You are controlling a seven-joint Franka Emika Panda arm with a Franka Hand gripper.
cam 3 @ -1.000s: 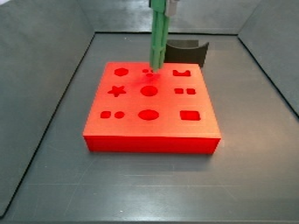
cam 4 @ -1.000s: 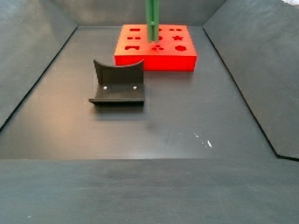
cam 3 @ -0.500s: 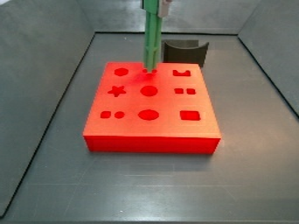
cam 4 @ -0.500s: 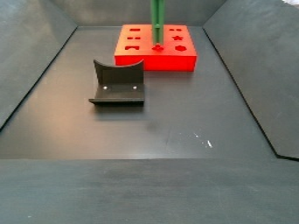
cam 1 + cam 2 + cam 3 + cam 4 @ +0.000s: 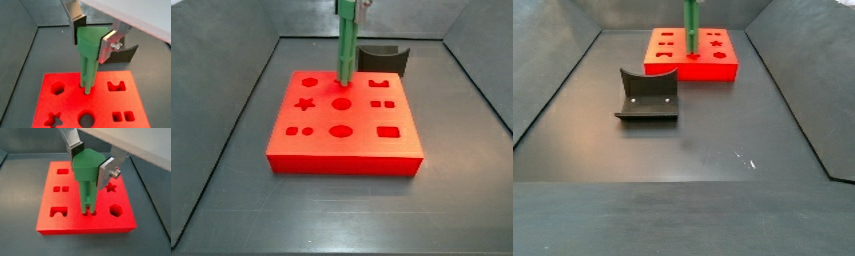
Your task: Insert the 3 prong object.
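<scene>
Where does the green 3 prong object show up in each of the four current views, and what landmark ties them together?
Wrist view: the 3 prong object hangs upright, held in the gripper, prongs at the red block.
Wrist view: 3 prong object centre, prongs down on the block.
Side view: a thin green bar at top centre, over the block's far side.
Side view: green bar at the top edge.
Shared landmark: the red block.

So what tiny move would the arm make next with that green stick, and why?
Probably a slow, straight push down. The gripper holds the 3 prong object upright between its fingers, and in both wrist views the prong tips sit right at a small hole in the top of the red block. Whether they are in yet is hard to tell, so it should keep the jaws shut.
</scene>
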